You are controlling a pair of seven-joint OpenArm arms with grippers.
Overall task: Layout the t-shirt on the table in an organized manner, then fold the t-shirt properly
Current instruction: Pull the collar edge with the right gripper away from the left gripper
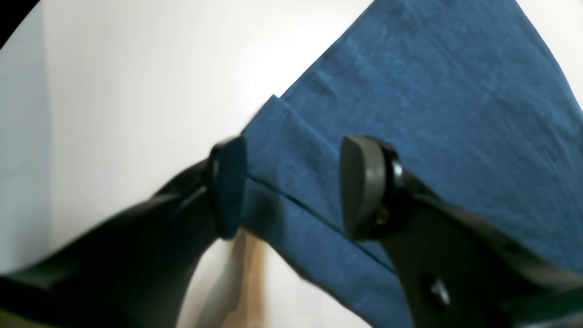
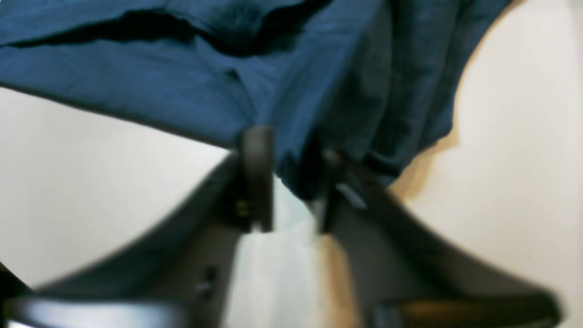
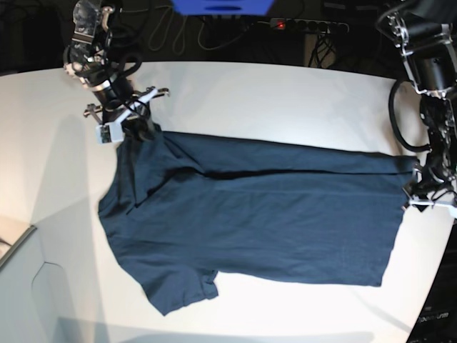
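While the t-shirt (image 3: 257,221) lies spread on the white table (image 3: 285,93), the right gripper (image 2: 289,182) pinches its bunched shoulder edge, and the left gripper (image 1: 294,187) stands open around the hem corner.

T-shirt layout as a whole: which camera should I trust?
The base view: it shows the whole t-shirt spread on the table, one long edge folded over. The left wrist view shows only a hem corner between open jaws; the right wrist view, blurred bunched cloth at its jaws.
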